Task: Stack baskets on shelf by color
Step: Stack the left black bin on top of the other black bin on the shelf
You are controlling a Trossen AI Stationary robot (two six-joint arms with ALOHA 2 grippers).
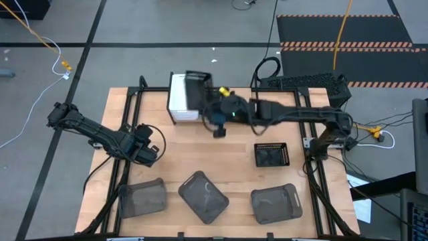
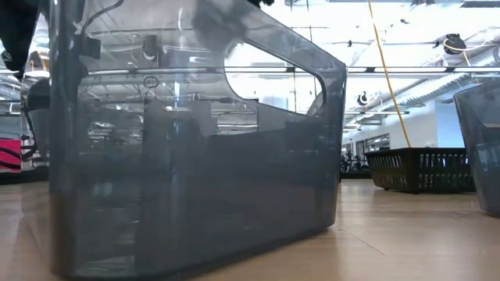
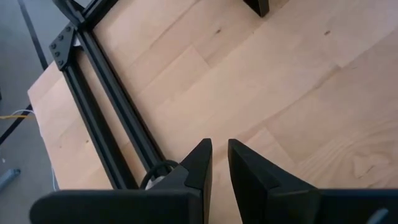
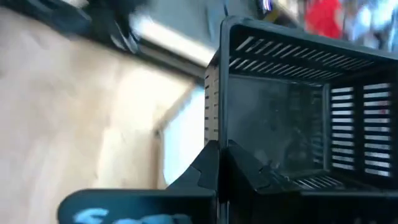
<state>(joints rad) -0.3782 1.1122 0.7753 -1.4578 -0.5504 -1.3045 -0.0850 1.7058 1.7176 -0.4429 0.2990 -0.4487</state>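
My right gripper (image 1: pixel 208 100) reaches across to the table's far edge and is shut on a black mesh basket (image 1: pixel 198 86), which is over the white baskets (image 1: pixel 179 100) standing there. The white also shows beside the held basket in the right wrist view (image 4: pixel 183 146). A second black basket (image 1: pixel 271 155) sits on the tabletop right of centre. Three translucent grey baskets (image 1: pixel 142 199), (image 1: pixel 204 196), (image 1: pixel 275 204) stand along the near edge. My left gripper (image 1: pixel 151 151) is shut and empty over the bare wood at the left. I cannot make out the shelf board. My right gripper holds the black mesh basket by one side wall at its rim (image 4: pixel 212 134), one finger outside and one inside the basket. The fingers come from the table's right side. The basket is tilted, its opening toward the gripper. Whether it touches the white baskets below, I cannot tell.
Black frame rails (image 3: pixel 102 87) run along the table's left side and right side (image 1: pixel 314 167). In the low view a grey basket (image 2: pixel 195 156) fills most of the picture, with the black basket (image 2: pixel 426 168) behind it. Bare wood lies in the table's middle.
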